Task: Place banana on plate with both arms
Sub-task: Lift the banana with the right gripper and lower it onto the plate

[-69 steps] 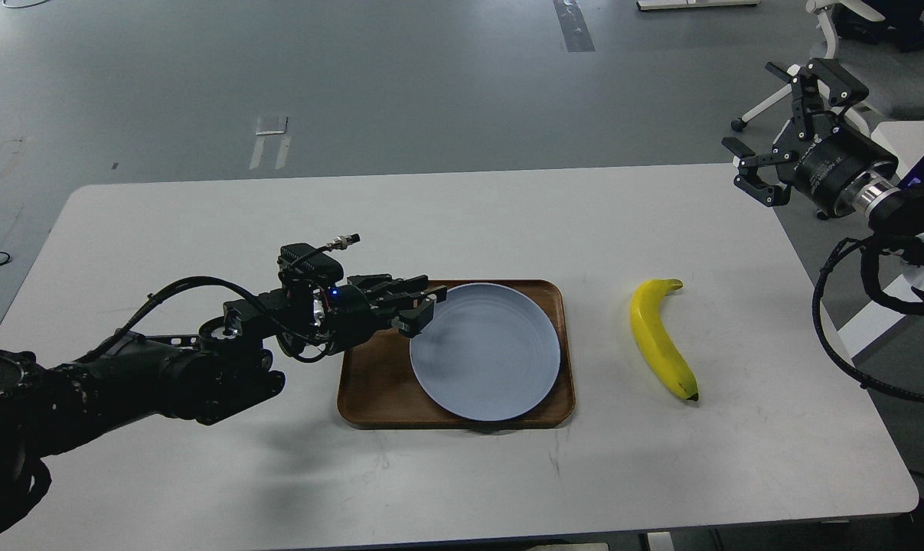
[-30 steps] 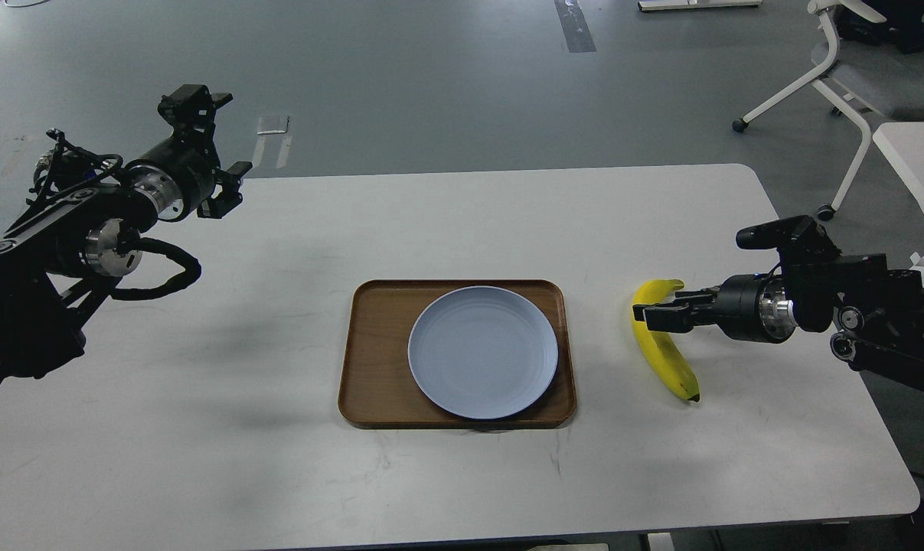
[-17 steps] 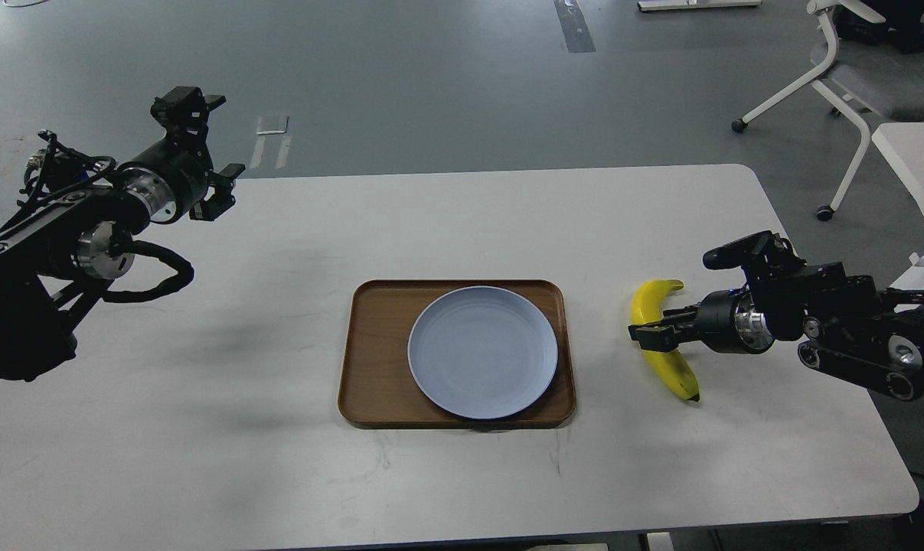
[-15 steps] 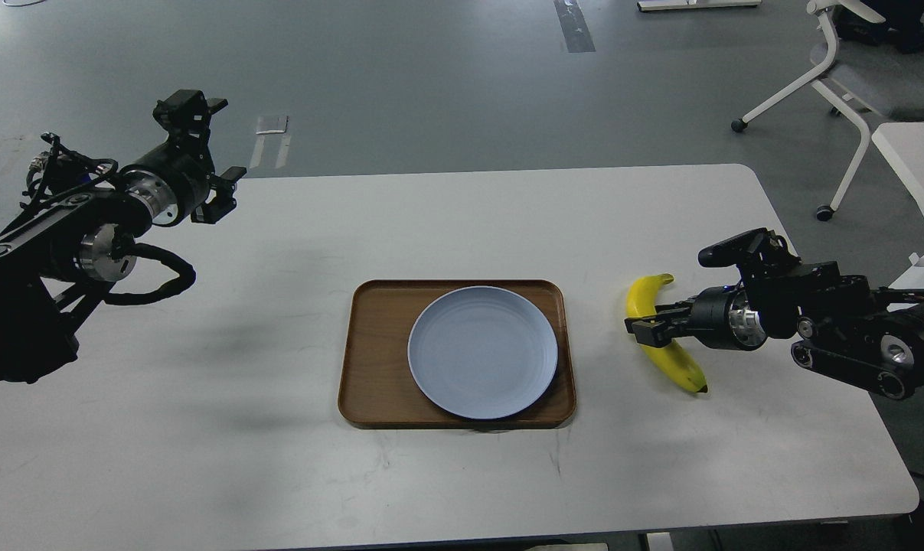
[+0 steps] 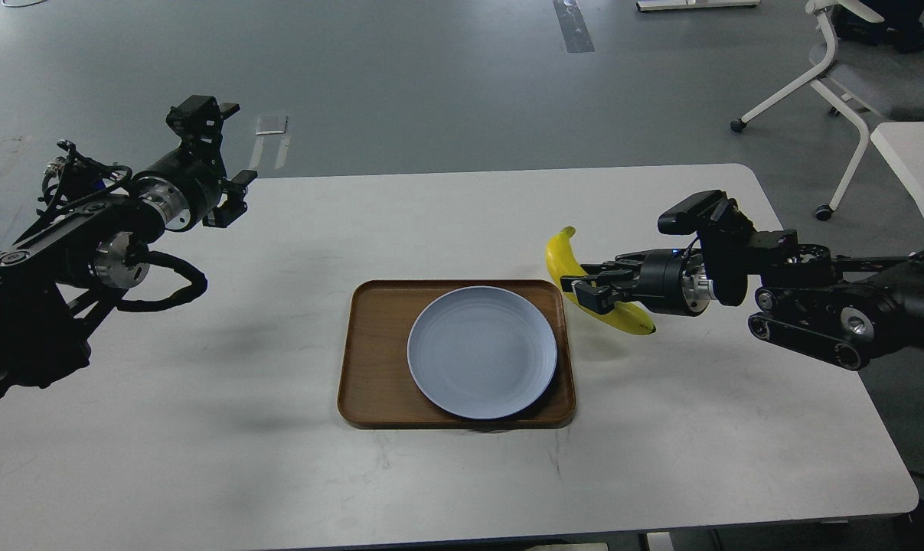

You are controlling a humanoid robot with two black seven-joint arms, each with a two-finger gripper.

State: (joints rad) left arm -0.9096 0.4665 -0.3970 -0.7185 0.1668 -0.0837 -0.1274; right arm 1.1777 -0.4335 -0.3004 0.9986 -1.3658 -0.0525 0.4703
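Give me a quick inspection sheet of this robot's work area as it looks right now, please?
Surface: white table, faint scuff marks.
Job's things: banana lifted off the table, just right of the tray, not yet over the plate; the plate is empty and lies on the brown wooden tray.
Clutter: nothing seen.
Grippers: right gripper shut on the banana near its middle; left gripper open, raised over the table's far left corner, holding nothing.
Cables: black cable loops under the left arm, off the table.
Surroundings: grey floor with tape marks; white office chair at far right; edge of a second white table.
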